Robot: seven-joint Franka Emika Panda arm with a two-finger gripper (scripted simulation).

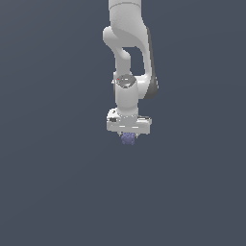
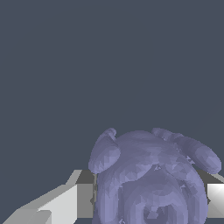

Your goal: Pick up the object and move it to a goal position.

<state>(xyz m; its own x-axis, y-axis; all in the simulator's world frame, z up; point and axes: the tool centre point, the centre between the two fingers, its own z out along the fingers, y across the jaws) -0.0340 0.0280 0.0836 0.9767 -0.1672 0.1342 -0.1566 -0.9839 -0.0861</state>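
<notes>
- Flat dark slate-grey background fills both views; no edge, seam or horizon shows anywhere.
- Exterior view: white arm [image 1: 126,53] comes down from the top edge, near the middle of the frame, with its wrist pointing straight down.
- Exterior view: gripper [image 1: 129,136] hangs below the broad white hand block; the fingers are short and mostly hidden under that block.
- Exterior view: small bluish-purple blob [image 1: 128,139] sits right under the hand block, between the fingers. Cannot tell here whether it rests on the ground or is lifted off it.
- Wrist view: blob [image 2: 148,179] looms large and close, lumpy and swirled, with rounded knobs sticking out at its upper corners.
- Wrist view: a white and grey finger [image 2: 72,199] presses against one flank of the blob, and the second finger shows at the opposite flank. Jaws are closed on the blob, touching it on both sides.
- Wrist view: beyond the blob, only plain grey.
</notes>
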